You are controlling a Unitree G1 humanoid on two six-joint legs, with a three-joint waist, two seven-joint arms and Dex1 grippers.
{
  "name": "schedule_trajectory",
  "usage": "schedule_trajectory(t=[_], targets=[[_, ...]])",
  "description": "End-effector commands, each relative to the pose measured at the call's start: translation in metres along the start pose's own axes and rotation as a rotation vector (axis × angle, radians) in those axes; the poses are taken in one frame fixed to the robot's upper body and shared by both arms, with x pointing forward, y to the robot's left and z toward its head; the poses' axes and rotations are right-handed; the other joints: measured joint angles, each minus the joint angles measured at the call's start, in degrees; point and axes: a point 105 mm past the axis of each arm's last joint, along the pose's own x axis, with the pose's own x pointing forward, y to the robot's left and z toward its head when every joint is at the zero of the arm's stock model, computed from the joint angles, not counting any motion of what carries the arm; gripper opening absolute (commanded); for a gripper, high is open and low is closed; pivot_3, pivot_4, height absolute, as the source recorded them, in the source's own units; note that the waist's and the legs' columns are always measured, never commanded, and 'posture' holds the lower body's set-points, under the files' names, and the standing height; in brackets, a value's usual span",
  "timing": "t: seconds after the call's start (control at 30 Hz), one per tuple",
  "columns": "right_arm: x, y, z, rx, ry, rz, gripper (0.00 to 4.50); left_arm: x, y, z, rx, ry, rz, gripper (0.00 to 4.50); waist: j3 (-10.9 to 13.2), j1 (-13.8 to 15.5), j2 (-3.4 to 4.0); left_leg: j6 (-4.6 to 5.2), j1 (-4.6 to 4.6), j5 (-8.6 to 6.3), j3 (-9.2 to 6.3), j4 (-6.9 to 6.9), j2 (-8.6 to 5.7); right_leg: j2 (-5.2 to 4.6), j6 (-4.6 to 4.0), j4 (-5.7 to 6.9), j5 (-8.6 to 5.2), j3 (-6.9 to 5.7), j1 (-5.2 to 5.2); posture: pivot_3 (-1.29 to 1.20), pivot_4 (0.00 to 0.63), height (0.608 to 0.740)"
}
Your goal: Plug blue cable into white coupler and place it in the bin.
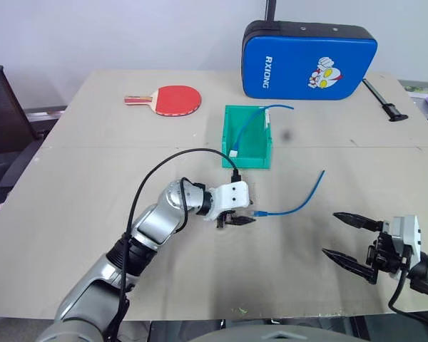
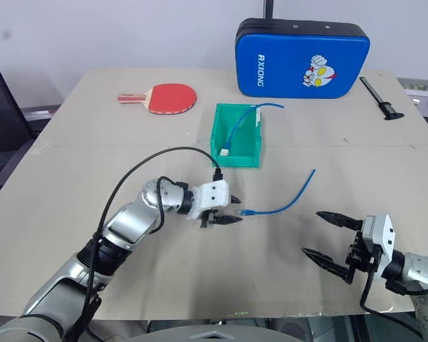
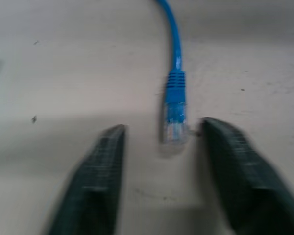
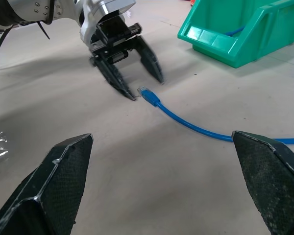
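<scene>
L gripper (image 1: 237,219) sat low over the tabletop (image 1: 93,192), fingers part-open w/ a clear gap, straddling the clear plug end of the blue cable (image 1: 299,201); in the L wrist view the plug (image 3: 174,128) lay between the two black fingers (image 3: 95,186), apparently not touching either, so nothing was gripped yet. The cable lay flat on the tabletop, curving from the plug at the L gripper away toward the robot's right and up toward the far side, free end loose. R gripper (image 1: 351,239) hovered at the near right, well apart from the cable, fingers spread wide and empty; R wrist view looked past its own fingers (image 4: 49,191) at the L gripper (image 4: 132,73) and the plug (image 4: 148,94) just beside that gripper's fingertips. The bin (image 1: 237,160), green, stood mid-tabletop, just beyond the L gripper. Inside it was a second blue cable (image 1: 251,122) w/ a small white end piece (image 1: 233,152) near the bin's front wall, the other end hanging out over the back rim. Couldn't tell whether a separate white coupler was anywhere. Farther back: a red table-tennis paddle (image 1: 172,100) to the left, a big blue pad w/ cartoon figure (image 1: 308,63) upright at the back, a thin black tool (image 1: 385,101) at far right.
</scene>
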Motion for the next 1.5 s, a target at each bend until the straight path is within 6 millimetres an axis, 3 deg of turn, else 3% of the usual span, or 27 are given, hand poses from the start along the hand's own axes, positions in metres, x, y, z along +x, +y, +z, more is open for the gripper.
schedule_trajectory(t=[0.03, 0.07, 0.1, 0.2, 0.27, 0.33, 0.4, 0.53, 0.73, 0.87, 1.03, 1.1, 1.2, 1.37, 1.4, 1.5], targets=[[0.0, 0.001, 0.01, -0.043, -0.028, -0.005, 4.5, 0.001, 0.0, -0.002, 0.046, 0.018, -0.012, 0.67, 0.0, 0.0, 0.0, 0.0, 0.0, 0.0, 0.0, 0.01, 0.0, 0.0, 0.0, 0.01, 0.0, 0.0, 0.0, 0.0, 0.15, 0.728], [0.0, 0.001, 0.01, -0.043, -0.027, -0.006, 4.5, 0.001, 0.0, -0.001, 0.044, 0.01, -0.015, 0.18, 0.0, 0.0, 0.01, 0.0, 0.01, 0.0, -0.01, 0.02, 0.0, 0.0, 0.0, 0.03, 0.0, 0.0, 0.0, 0.0, 0.15, 0.728], [0.0, 0.0, 0.009, -0.045, -0.024, -0.009, 4.5, 0.002, 0.0, 0.0, 0.041, 0.0, -0.016, 0.02, 0.0, 0.0, 0.01, 0.0, 0.01, 0.0, -0.01, 0.05, 0.0, 0.0, 0.0, 0.06, 0.0, 0.0, 0.0, 0.0, 0.15, 0.728], [0.0, -0.002, 0.007, -0.011, -0.013, -0.044, 4.5, 0.004, -0.002, 0.005, 0.026, -0.049, -0.021, 0.02, 0.0, 0.0, 0.01, 0.01, 0.02, 0.0, -0.01, 0.13, 0.0, -0.01, -0.01, 0.16, -0.01, 0.01, 0.01, 0.0, 0.15, 0.728], [0.005, -0.004, 0.008, 0.115, -0.01, -0.13, 4.5, 0.005, -0.002, 0.016, -0.017, -0.138, -0.012, 0.02, 0.0, 0.1, 0.01, 0.01, 0.0, 0.0, -0.03, 0.18, 0.0, -0.02, -0.06, 0.21, -0.04, 0.0, 0.0, 0.0, 0.15, 0.728], [0.014, 0.002, 0.009, 0.246, 0.0, -0.144, 4.5, 0.005, -0.001, 0.032, -0.102, -0.258, 0.003, 0.02, 0.0, 0.0, 0.01, 0.01, 0.0, 0.0, -0.03, 0.2, 0.02, -0.07, -0.18, 0.29, -0.11, 0.01, 0.0, 0.0, 0.15, 0.728], [0.023, 0.017, 0.018, 0.357, -0.035, -0.05, 4.5, 0.002, 0.004, 0.055, -0.283, -0.432, 0.018, 0.02, 0.0, 0.0, -0.06, 0.01, -0.02, 0.0, -0.05, 0.28, 0.1, -0.14, -0.16, 0.38, -0.12, -0.01, -0.01, 0.0, 0.15, 0.728], [0.033, 0.016, 0.026, 0.531, -0.129, -0.067, 4.5, -0.006, -0.005, 0.079, -0.566, -0.64, -0.065, 0.02, 0.1, -0.1, -0.14, 0.02, -0.06, -0.01, -0.18, 0.53, 0.26, -0.14, -0.17, 0.53, -0.13, -0.08, 0.01, 0.0, 0.15, 0.728], [0.056, 0.019, 0.053, 0.634, -0.255, 0.011, 4.5, -0.013, -0.03, 0.09, -0.759, -0.71, -0.215, 0.02, 0.1, -0.3, -0.15, 0.02, 0.02, -0.01, -0.26, 0.54, 0.23, 0.0, -0.19, 0.7, -0.15, -0.05, -0.01, 0.0, 0.15, 0.728], [0.065, 0.023, 0.067, 0.678, -0.302, 0.086, 4.5, -0.017, -0.035, 0.093, -0.791, -0.722, -0.251, 0.02, 0.1, -0.1, -0.15, 0.02, -0.02, -0.01, -0.38, 0.54, 0.07, 0.07, -0.21, 0.69, -0.14, -0.04, 0.0, 0.0, 0.15, 0.728], [0.071, 0.027, 0.07, 0.676, -0.281, 0.127, 4.5, -0.019, -0.035, 0.093, -0.808, -0.724, -0.266, 0.02, 0.1, -0.1, -0.15, 0.02, -0.08, -0.01, -0.39, 0.54, -0.04, 0.05, -0.2, 0.61, -0.15, 0.02, -0.01, 0.0, 0.15, 0.728], [0.071, 0.03, 0.071, 0.68, -0.272, 0.146, 3.96, -0.021, -0.035, 0.093, -0.811, -0.729, -0.266, 0.0, 0.1, -0.1, -0.15, 0.02, -0.1, -0.01, -0.4, 0.54, -0.05, 0.05, -0.19, 0.6, -0.15, 0.02, -0.01, 0.0, 0.15, 0.728], [0.068, 0.035, 0.072, 0.687, -0.259, 0.181, 2.77, -0.024, -0.035, 0.095, -0.826, -0.748, -0.276, 0.0, 0.1, -0.1, -0.15, 0.02, -0.1, -0.01, -0.4, 0.54, -0.05, 0.04, -0.2, 0.6, -0.15, 0.02, -0.01, 0.0, 0.15, 0.728], [0.068, 0.034, 0.08, 0.696, -0.301, 0.186, 0.29, -0.024, -0.04, 0.093, -0.845, -0.739, -0.292, 0.0, 0.1, -0.2, -0.17, 0.02, -0.09, -0.01, -0.43, 0.53, -0.05, 0.04, -0.2, 0.6, -0.15, 0.02, -0.01, 0.0, 0.15, 0.728], [0.068, 0.034, 0.081, 0.699, -0.309, 0.188, 0.07, -0.024, -0.041, 0.092, -0.847, -0.736, -0.298, 0.0, 0.1, -0.2, -0.17, 0.02, -0.08, -0.01, -0.43, 0.53, -0.06, 0.04, -0.2, 0.6, -0.15, 0.02, -0.01, 0.0, 0.15, 0.728], [0.068, 0.034, 0.085, 0.709, -0.329, 0.195, 0.07, -0.025, -0.043, 0.092, -0.85, -0.734, -0.309, 0.0, 0.1, -0.1, -0.17, 0.02, -0.09, -0.01, -0.43, 0.53, -0.05, 0.04, -0.21, 0.6, -0.16, 0.01, -0.01, 0.0, 0.15, 0.728]])
